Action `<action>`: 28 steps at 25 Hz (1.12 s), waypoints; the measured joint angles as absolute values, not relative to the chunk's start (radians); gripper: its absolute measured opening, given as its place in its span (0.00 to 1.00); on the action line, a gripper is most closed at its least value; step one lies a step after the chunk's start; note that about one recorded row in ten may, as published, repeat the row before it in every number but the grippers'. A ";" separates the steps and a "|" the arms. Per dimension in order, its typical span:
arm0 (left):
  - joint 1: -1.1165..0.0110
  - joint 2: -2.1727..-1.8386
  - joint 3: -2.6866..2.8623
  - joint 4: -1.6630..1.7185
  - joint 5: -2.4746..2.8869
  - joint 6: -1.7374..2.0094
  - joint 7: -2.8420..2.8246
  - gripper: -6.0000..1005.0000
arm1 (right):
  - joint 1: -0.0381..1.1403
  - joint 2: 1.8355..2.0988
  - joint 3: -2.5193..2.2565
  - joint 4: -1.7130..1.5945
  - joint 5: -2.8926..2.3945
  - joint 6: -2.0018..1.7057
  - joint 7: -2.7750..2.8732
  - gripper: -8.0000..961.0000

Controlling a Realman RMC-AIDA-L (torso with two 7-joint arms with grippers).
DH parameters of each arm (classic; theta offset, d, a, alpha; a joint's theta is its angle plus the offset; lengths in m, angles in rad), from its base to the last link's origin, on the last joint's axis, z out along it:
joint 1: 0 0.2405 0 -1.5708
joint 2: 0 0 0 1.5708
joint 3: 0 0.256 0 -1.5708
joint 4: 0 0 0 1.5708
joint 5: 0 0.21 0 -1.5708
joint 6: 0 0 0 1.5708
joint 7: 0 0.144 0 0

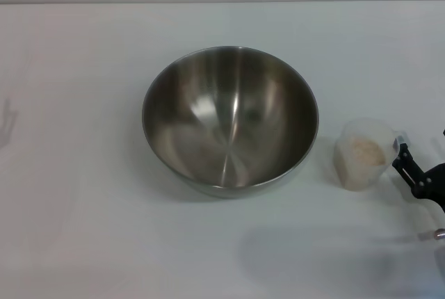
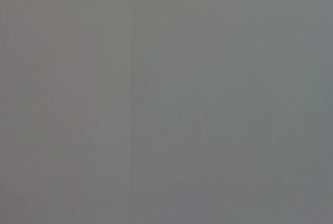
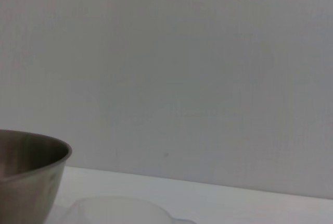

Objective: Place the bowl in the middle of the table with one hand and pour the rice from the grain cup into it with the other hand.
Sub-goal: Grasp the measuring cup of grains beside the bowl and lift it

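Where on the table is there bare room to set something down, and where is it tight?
The table is bare on the robot's left of the bowl, along the far edge behind it, and across the near strip in front. It is crowded on the right: the grain cup of rice stands just apart from the bowl, with the right claw beside the cup.
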State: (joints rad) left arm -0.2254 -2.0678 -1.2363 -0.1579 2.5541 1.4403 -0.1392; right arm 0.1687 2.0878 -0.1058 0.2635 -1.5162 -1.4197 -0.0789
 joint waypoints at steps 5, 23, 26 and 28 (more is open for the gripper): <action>-0.225 -2.068 -1.237 -0.158 2.554 1.440 -0.136 0.83 | 0.167 2.088 -0.106 0.264 -1.516 -1.447 -0.079 0.87; -0.225 -2.068 -1.239 -0.160 2.554 1.440 -0.133 0.83 | 0.173 2.088 -0.106 0.260 -1.515 -1.444 -0.077 0.87; -0.225 -2.068 -1.239 -0.160 2.554 1.440 -0.133 0.83 | 0.173 2.088 -0.106 0.259 -1.515 -1.444 -0.075 0.86; -0.226 -2.068 -1.239 -0.160 2.554 1.440 -0.133 0.83 | 0.172 2.088 -0.106 0.259 -1.515 -1.443 -0.073 0.86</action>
State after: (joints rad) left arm -0.2261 -2.0677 -1.2391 -0.1596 2.5540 1.4404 -0.1334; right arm 0.1724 2.0878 -0.1059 0.2592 -1.5155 -1.4433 -0.0733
